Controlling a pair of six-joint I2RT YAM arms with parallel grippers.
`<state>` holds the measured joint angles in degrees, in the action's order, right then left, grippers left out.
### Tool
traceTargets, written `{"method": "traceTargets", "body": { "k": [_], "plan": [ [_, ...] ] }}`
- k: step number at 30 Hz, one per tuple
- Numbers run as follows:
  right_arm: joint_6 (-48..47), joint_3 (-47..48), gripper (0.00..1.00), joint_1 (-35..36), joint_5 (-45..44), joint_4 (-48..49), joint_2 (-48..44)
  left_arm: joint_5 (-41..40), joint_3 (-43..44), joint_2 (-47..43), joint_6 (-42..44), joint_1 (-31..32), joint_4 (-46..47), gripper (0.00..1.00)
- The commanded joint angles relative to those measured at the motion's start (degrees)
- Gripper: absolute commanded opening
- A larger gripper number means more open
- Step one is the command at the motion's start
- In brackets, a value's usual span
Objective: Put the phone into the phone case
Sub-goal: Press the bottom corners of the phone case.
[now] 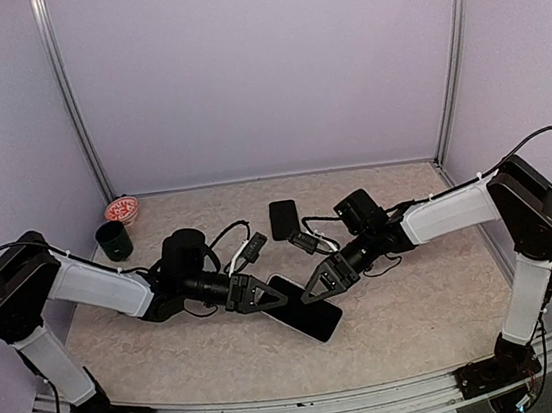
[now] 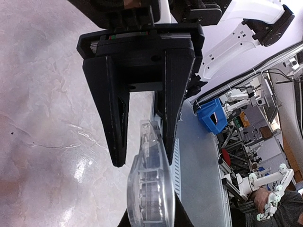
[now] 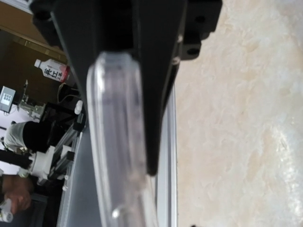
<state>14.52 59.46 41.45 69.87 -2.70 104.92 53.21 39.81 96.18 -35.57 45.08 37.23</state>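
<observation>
**Phone and case between both grippers, mid-desk toward the near edge.**
The left gripper (image 1: 275, 298) and right gripper (image 1: 312, 291) meet at the dark phone (image 1: 306, 310). The clear phone case (image 2: 152, 184) shows edge-on between the left fingers and against one right finger. The left gripper is most likely clenched on the case and the right gripper is closing; whether the phone is seated cannot be told. Risk: opposing pushes could bow the thin case and pop a corner free, and a loose pinch could let the glossy phone slide out.

Clear phone case (image 2: 150, 189) — mottled beige table (image 1: 410, 311), lilac walls (image 1: 259, 67).
</observation>
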Motion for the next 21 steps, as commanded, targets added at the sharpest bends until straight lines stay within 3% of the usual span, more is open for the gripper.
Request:
{"method": "traceTargets", "body": {
  "k": [1, 6, 11, 21],
  "plan": [
    [-1.0, -1.1, 0.28, -0.2, 0.8, -1.0, 0.0, 0.4, 1.0, -1.5, 0.4, -0.8, 4.0, 0.01],
    [-1.3, -0.4, 0.12, -0.2, 1.4, -1.5, 0.7, -0.2, 1.0, -1.1, -0.1, -1.1, 4.1, 0.01],
    [-1.4, 0.4, 0.09, -0.2, 1.4, -2.0, 0.9, -0.4, 1.2, -1.1, -0.4, -1.4, 3.8, 0.02],
    [-1.2, 1.6, 0.01, -0.3, 1.0, -2.7, 1.1, 0.3, 1.4, -0.5, -0.8, -1.3, 4.4, 0.27]
  ]
}}
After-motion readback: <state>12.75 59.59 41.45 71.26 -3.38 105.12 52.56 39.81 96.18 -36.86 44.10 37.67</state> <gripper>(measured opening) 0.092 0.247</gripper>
